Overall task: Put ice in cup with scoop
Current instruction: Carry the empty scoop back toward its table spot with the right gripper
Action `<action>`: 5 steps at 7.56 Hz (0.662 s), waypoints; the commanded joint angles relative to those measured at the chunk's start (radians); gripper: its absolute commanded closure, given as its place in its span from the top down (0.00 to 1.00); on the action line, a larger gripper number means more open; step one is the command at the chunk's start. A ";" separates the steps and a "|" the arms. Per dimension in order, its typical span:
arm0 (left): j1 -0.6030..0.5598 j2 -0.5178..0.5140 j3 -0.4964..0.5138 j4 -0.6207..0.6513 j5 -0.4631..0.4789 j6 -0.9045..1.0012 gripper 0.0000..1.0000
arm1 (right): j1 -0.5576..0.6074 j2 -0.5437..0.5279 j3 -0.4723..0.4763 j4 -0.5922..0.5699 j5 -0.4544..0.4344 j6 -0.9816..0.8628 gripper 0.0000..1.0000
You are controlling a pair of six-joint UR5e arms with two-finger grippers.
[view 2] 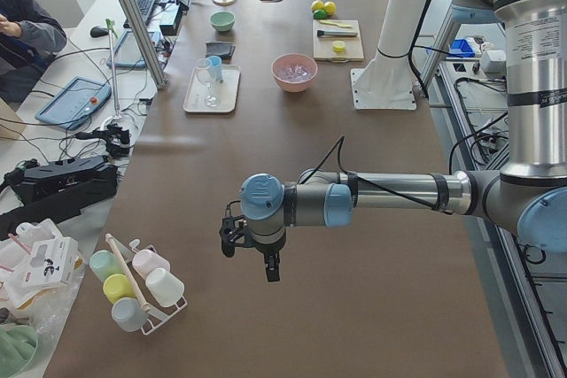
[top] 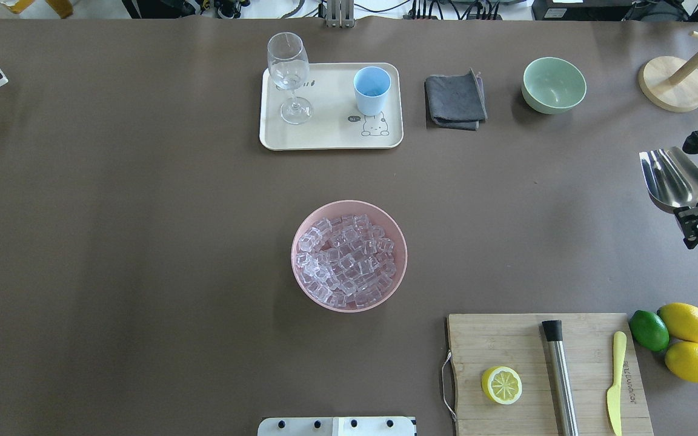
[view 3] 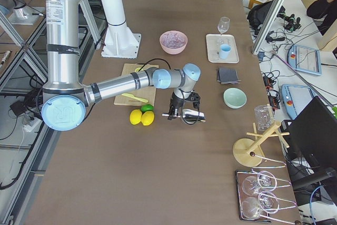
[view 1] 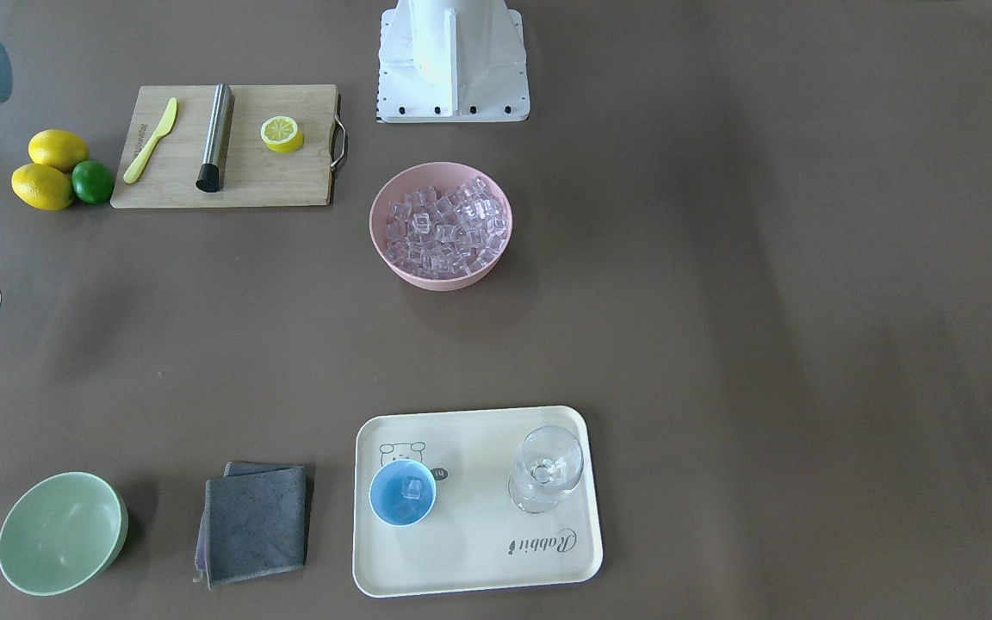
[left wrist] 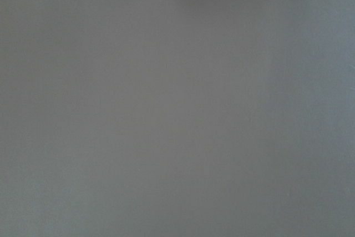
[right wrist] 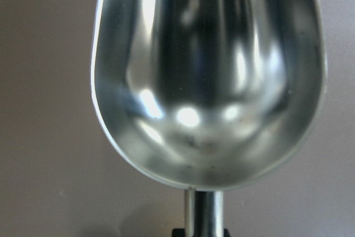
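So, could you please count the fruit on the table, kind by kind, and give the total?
Whole lemons: 2
Lime: 1
Lemon half: 1
Total: 4

- The left arm (view 2: 399, 190) is made of silver-grey metal tubes and rounded joints with light-blue caps. A thin black cable loops along the tube behind the black left gripper (view 2: 249, 257).
- The right arm (view 3: 118, 85) shows the same silver and light blue behind its black right gripper (view 3: 175, 110).
- The white pedestal (view 1: 453, 60) has dark screws along its base plate.
- A printed label (view 2: 532, 37) sits on one upright tube.
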 commanded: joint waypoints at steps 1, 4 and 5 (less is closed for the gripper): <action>0.004 -0.002 0.006 0.001 -0.001 -0.001 0.98 | 0.002 0.007 -0.127 0.127 -0.021 -0.010 0.00; 0.004 -0.005 0.012 -0.002 -0.003 -0.001 0.98 | 0.008 0.115 -0.196 0.152 -0.021 0.045 0.00; 0.004 -0.005 0.012 -0.002 -0.004 -0.001 0.98 | 0.010 0.149 -0.195 0.108 -0.021 0.067 0.00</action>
